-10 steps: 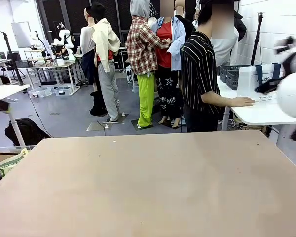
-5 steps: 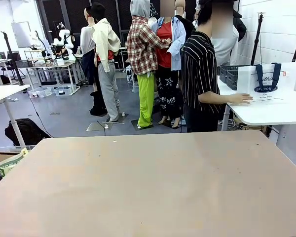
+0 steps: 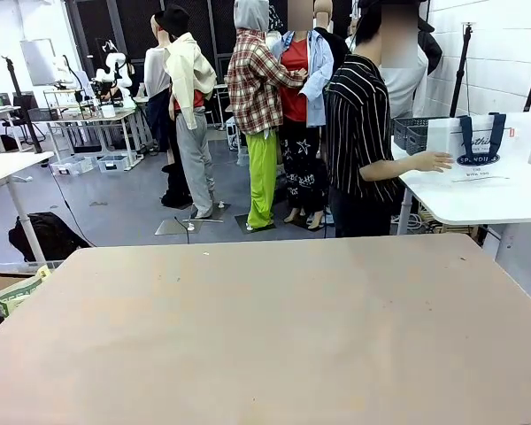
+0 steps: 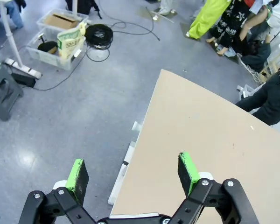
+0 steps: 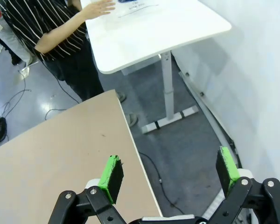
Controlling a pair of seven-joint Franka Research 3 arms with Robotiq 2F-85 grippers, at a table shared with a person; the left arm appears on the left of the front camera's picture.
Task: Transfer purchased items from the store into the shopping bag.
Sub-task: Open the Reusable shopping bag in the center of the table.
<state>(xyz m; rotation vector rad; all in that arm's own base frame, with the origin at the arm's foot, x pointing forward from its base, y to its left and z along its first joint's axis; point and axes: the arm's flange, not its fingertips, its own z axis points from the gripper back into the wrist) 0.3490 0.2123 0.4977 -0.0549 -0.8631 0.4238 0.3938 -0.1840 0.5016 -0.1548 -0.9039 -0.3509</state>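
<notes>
Beyond our tan table (image 3: 265, 336), the shopping bag (image 3: 480, 150) stands upright on a white side table (image 3: 478, 205), a person's hand (image 3: 432, 161) at its side. We judge it light, thin and floppy, best taken by its navy strap handles (image 3: 465, 131). Our left gripper (image 4: 130, 164) and right gripper (image 5: 169, 166) hang wide open and empty over the tan table's side edges, with free tabletop between them.

Right gripper (image 5: 170, 173) jaws spread wide, grey floor (image 5: 186, 140) showing between green pads (image 5: 113, 176). Beige table (image 5: 60, 149) beneath picture-left jaw, its edge running ahead from just inside that pad. Far ahead of jaws, white table (image 5: 149, 32) on metal leg (image 5: 167, 84). Person's hand (image 5: 100, 7) over its far part, striped sleeve (image 5: 46, 23) beside it. White wall (image 5: 252, 70) beyond picture-right jaw
</notes>
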